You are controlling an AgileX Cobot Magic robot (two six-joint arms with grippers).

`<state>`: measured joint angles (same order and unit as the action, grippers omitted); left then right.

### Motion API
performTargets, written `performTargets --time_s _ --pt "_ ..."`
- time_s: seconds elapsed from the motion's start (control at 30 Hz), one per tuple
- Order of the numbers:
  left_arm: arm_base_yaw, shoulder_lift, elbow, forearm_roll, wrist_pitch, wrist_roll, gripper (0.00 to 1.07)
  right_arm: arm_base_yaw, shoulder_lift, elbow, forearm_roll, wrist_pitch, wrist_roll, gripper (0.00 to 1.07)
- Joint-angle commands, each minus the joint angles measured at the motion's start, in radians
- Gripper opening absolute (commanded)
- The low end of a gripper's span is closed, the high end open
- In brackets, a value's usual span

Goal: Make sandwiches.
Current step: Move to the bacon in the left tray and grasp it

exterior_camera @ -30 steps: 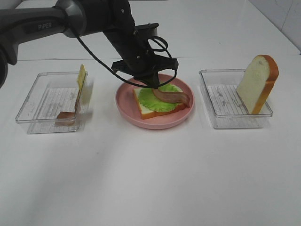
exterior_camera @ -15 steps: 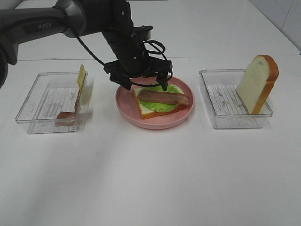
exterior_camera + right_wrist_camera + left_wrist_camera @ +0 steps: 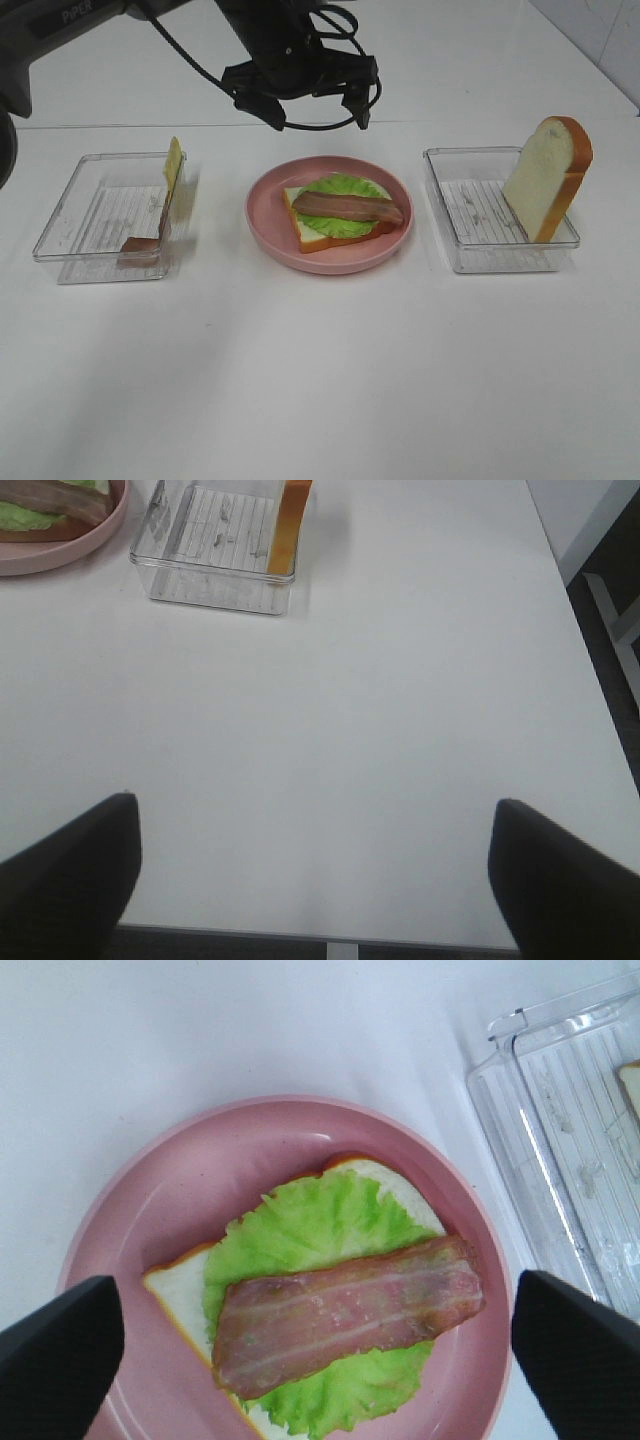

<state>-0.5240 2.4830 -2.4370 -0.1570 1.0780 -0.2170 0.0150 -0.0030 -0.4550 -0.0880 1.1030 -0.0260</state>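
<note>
Left tool [image 3: 317, 118]: jaws spread wide, empty, hanging above the pink plate [image 3: 262, 215]. On the plate lies the open sandwich [image 3: 312, 232], with lettuce [image 3: 340, 189] and a bacon strip [image 3: 347, 207] flat on top. Right tool [image 3: 310, 870]: jaws apart, empty, over the bench [image 3: 320, 380]. Step in hand: the bacon layer looks done. Next is likely the cheese square [image 3: 173, 165] — leaning upright in the left tray [image 3: 60, 240], it calls for a thin-edge pinch.

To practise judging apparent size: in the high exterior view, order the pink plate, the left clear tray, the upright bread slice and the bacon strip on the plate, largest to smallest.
1. pink plate and left clear tray: look about alike, so not ranked against each other.
2. upright bread slice.
3. bacon strip.
</note>
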Motion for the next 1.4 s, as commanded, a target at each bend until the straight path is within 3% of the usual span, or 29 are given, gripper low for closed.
performTargets --time_s 0.03,0.2,1.0,1.17,1.23,1.27,1.3,1.37,1.4 --pt "-0.007 -0.004 -0.105 0.043 0.124 -0.002 1.01 -0.005 -0.033 0.003 0.001 -0.006 -0.001 0.92" --pt "-0.007 -0.018 -0.173 0.062 0.223 -0.002 1.01 -0.005 -0.033 0.003 0.001 -0.006 -0.001 0.92" --pt "-0.007 -0.255 -0.164 0.087 0.238 0.011 1.01 -0.005 -0.033 0.003 0.001 -0.006 -0.001 0.92" --pt "-0.005 -0.315 -0.077 0.104 0.238 0.011 1.01 -0.005 -0.033 0.003 0.001 -0.006 -0.001 0.92" --pt "-0.004 -0.364 0.021 0.132 0.238 0.011 1.01 -0.005 -0.033 0.003 0.001 -0.006 -0.001 0.92" --pt "-0.004 -0.364 0.021 0.132 0.238 0.011 1.01 -0.005 -0.033 0.003 0.001 -0.006 -0.001 0.92" --pt "0.002 -0.399 0.112 0.143 0.238 0.010 1.01 -0.005 -0.033 0.003 0.001 -0.006 -0.001 0.92" --pt "0.002 -0.411 0.155 0.143 0.238 0.010 1.01 -0.005 -0.033 0.003 0.001 -0.006 -0.001 0.92" --pt "0.014 -0.439 0.227 0.143 0.238 0.010 1.01 -0.005 -0.033 0.003 0.001 -0.006 -0.001 0.92"
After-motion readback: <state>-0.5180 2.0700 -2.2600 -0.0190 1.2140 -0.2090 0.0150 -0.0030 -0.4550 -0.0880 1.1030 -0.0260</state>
